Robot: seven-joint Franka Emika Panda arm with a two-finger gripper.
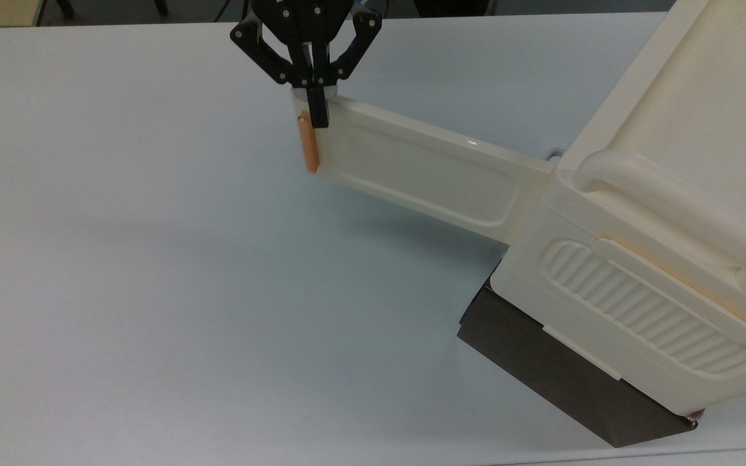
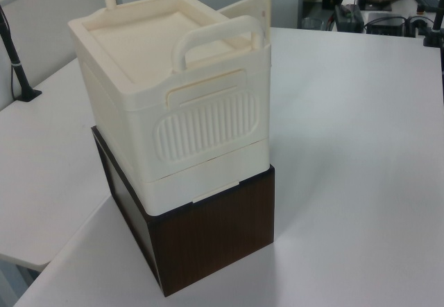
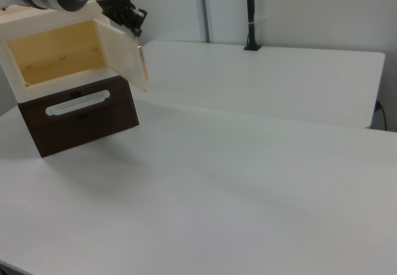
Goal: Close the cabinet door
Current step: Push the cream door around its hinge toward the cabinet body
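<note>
Door [image 1: 425, 171] of the cream cabinet [image 1: 664, 259] stands open. In the top view its long axis runs from the hinge at the frame's centre right up toward the upper centre, free end pointing to the upper left. Copper-orange handle [image 1: 309, 144] sits at that free end, its bar running roughly top to bottom of the frame.

Gripper [image 1: 316, 116] is at the upper centre of the top view, black fingers pressed together in 1 narrow tip with nothing between them. Tip lies against the door's free end, right beside the upper part of the handle.

Right view: cabinet [image 3: 56, 58] at the upper left, yellowish inside exposed, door [image 3: 121, 54] swung out toward the frame's centre, gripper [image 3: 131, 20] above its outer edge. Cabinet rests on a dark brown box [image 3: 77, 123] on the white table [image 3: 248, 182].

Left view: door [image 2: 253, 9] juts out behind the cabinet at the top centre.
</note>
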